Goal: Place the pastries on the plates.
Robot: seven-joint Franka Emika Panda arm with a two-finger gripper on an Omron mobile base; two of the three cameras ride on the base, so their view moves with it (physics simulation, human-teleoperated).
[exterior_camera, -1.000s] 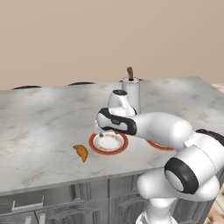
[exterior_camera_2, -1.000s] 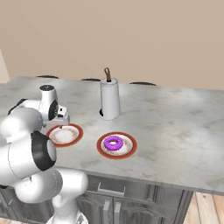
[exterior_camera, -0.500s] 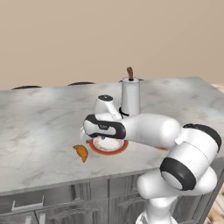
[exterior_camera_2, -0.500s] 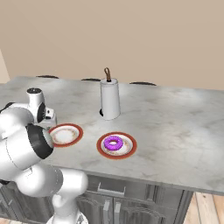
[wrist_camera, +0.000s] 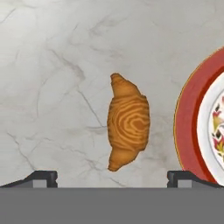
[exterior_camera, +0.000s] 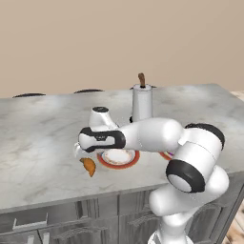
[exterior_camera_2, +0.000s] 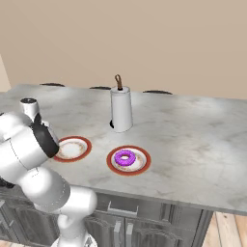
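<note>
Arm swinging left off the empty plate, claw now hanging over the croissant.

A second ago the hand was sitting above the empty plate (exterior_camera: 118, 157); now it is reaching out past that plate's 9 o'clock rim. The gripper (wrist_camera: 112, 177) is standing spread to its widest and gripping nothing. In the hand view the croissant (wrist_camera: 127, 121) is lying on the bare marble counter (wrist_camera: 52, 87) at 12 o'clock from the fingertips (wrist_camera: 43, 177), between their lines, just beside the plate's red rim at 3 o'clock. The donut (exterior_camera_2: 125, 157) is resting on the other plate (exterior_camera_2: 129, 160).
</note>
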